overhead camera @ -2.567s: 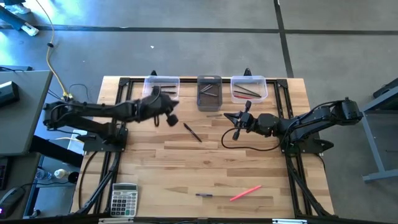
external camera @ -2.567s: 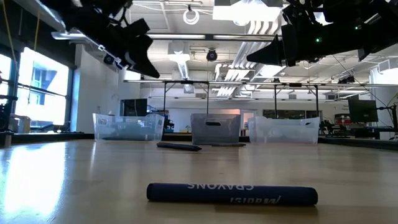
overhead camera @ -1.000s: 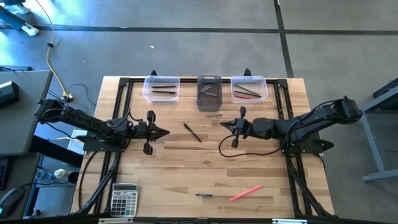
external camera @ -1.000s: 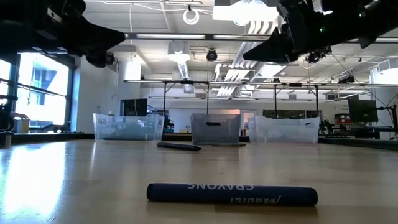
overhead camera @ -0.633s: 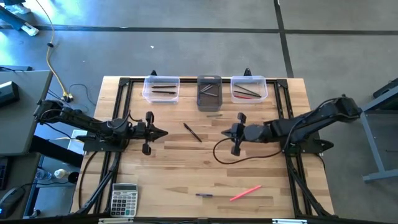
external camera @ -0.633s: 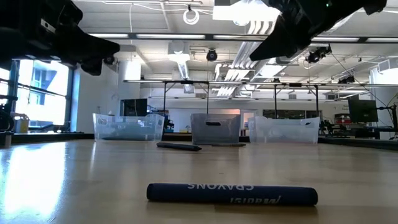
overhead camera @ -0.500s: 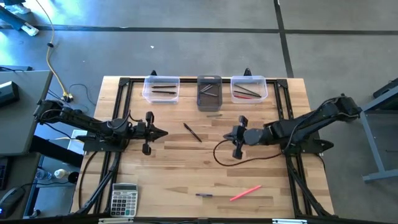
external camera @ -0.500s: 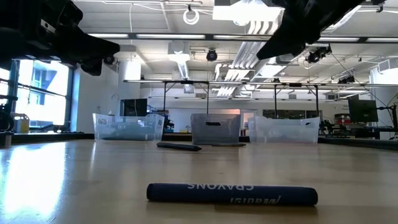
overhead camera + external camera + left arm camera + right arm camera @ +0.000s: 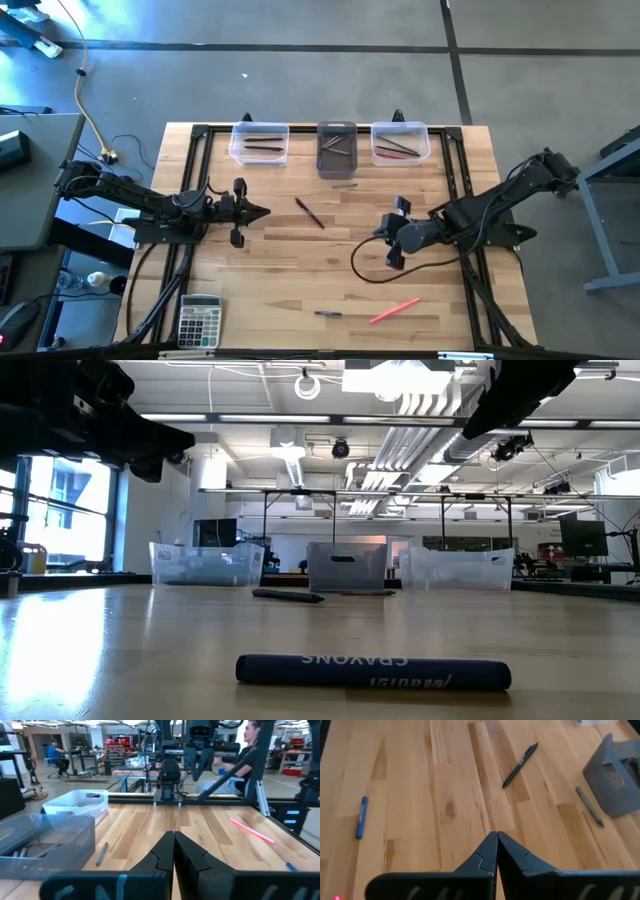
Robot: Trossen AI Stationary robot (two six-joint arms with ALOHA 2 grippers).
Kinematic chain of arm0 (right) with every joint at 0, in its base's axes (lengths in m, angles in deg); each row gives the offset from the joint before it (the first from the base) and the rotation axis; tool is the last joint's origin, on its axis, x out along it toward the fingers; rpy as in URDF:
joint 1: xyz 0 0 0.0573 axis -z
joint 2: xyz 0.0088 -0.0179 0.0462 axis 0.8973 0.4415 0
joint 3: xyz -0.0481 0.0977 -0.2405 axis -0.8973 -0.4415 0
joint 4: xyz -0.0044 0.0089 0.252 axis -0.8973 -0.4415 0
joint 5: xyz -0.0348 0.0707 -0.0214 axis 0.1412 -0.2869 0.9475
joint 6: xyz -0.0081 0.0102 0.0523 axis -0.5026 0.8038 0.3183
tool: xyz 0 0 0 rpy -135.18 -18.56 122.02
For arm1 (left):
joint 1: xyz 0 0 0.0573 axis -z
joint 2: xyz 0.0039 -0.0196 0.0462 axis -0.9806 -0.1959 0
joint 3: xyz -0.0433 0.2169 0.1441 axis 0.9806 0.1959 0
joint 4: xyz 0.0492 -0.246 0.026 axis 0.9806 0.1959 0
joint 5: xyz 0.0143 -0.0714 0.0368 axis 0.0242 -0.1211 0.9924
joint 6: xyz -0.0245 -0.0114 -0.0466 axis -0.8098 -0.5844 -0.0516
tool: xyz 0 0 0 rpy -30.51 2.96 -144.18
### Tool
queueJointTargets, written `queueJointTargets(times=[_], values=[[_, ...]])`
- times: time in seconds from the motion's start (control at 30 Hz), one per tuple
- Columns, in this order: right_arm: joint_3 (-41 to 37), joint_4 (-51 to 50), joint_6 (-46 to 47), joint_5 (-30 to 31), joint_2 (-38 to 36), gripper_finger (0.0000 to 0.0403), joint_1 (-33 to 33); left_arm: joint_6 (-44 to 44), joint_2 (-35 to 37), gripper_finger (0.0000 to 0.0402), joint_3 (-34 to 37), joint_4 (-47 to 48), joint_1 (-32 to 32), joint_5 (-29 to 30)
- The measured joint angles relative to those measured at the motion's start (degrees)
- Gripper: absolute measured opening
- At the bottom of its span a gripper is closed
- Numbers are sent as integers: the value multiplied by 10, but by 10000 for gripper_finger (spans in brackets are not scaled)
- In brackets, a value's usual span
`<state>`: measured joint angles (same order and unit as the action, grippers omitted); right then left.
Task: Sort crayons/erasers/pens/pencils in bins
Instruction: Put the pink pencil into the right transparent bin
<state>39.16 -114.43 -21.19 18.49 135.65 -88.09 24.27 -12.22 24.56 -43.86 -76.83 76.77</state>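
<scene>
Wooden table (image 9: 250, 270): right gripper (image 9: 383, 238), shut and empty, has swung toward 5 o'clock, nearing pink crayon (image 9: 394, 310); left gripper (image 9: 262, 212), shut, idles.

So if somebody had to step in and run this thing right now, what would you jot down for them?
Left claw: shut, empty, parked over the table's left side.
Right claw: shut, empty, held above the table right of centre.
Three bins at the far edge: left clear bin, dark grey bin and right clear bin each already hold a few sticks.
Still loose on the table: black pen near the middle, grey stick just in front of the dark bin, blue crayon and pink stick near the front edge.
Left to do: bin those four.
</scene>
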Motion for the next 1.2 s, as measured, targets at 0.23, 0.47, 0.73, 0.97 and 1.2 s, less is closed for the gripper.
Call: queueJointTargets(times=[0.23, 0.47, 0.73, 0.97, 1.2], values=[[1, -34, 32, -5, 1, 0, -2, 4, 0, 0, 0, 0, 0, 2], [1, -46, 47, -26, 1, 0, -2, 4, 0, 0, 0, 3, 0, -3], [1, -62, 49, -44, 40, 0, -7, -30, 0, 0, 0, 16, 1, -20], [49, -113, 43, -85, 107, 1, -54, -31, 0, 0, 0, 20, 1, -20], [142, -203, 55, -105, 197, 69, -143, -31, 0, 0, 0, 32, 1, -20]])
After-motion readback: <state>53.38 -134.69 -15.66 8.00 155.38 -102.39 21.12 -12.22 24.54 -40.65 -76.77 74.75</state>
